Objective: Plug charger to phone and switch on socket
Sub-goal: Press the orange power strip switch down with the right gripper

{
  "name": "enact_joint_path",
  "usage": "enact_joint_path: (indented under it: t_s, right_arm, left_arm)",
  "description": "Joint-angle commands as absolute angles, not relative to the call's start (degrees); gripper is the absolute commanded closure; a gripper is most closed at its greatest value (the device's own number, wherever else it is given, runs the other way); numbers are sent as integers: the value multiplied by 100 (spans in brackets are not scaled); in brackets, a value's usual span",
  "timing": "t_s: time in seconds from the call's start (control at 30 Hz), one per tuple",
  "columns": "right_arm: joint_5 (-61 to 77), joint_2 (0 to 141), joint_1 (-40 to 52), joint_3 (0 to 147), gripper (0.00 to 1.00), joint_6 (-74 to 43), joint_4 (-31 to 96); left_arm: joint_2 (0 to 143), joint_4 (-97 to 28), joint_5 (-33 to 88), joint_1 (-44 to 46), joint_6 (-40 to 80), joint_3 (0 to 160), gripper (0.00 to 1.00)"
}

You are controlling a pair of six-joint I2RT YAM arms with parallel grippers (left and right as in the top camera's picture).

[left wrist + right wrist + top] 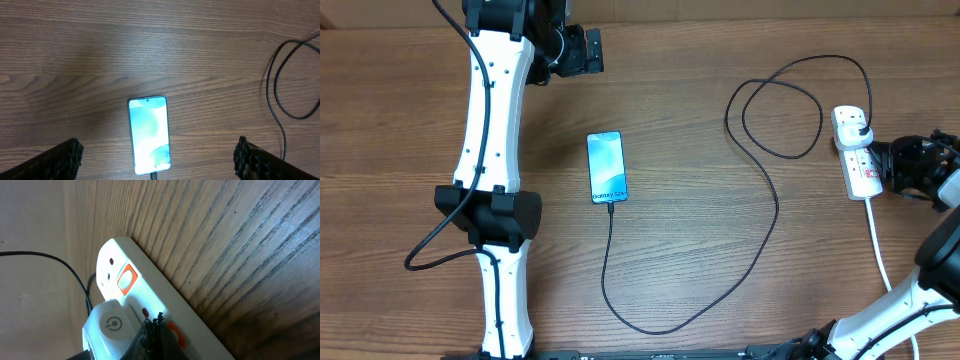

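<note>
The phone (606, 167) lies flat in the middle of the table with its screen lit; it also shows as the phone (149, 135) in the left wrist view. The charger (775, 200), a thin black cable, is plugged into the phone's near end and loops right to a plug (856, 124) seated in the socket (860, 165). My left gripper (582, 50) hovers open high above the phone, fingers (62, 159) wide apart. My right gripper (159, 319) is shut, its tips against the socket (150, 280) beside an orange switch (176, 334), next to the white plug body (110, 325).
The socket's white cord (880, 250) runs toward the table's near right edge. The charger forms a loose loop (780, 110) left of the socket. A second orange switch (126, 277) sits farther along the strip. A black arm cable (430, 250) hangs at the left.
</note>
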State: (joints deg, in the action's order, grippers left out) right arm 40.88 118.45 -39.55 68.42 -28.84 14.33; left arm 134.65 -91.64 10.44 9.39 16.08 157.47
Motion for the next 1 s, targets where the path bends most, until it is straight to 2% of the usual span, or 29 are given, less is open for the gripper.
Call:
enact_joint_path:
  t_s: [0.0,0.17,0.47,0.67,0.73,0.97]
  right_arm:
    - [4056,11931,-3675,6713,96,-2803,1686]
    - [4060,11931,-3673,6713,93,-2801,1885]
    - [4060,11931,-3647,6713,92,-2801,1933]
    - [4058,11931,-3555,6713,92,-2829,1918]
    - [4058,11931,-3518,6713,96,-2871,1863]
    - [4056,11931,-3422,6713,96,-3022,1874]
  left_arm:
    - [13391,-9166,1009,978,1544,15797,0]
    - [13391,-9164,1007,978,1542,15797,0]
    - [13391,-9161,1007,978,1544,15797,0]
    - [13391,-9164,1007,978,1544,15797,0]
    - [13391,-9161,1007,978,1544,15797,0]
    - [13391,-9164,1007,978,1544,15797,0]
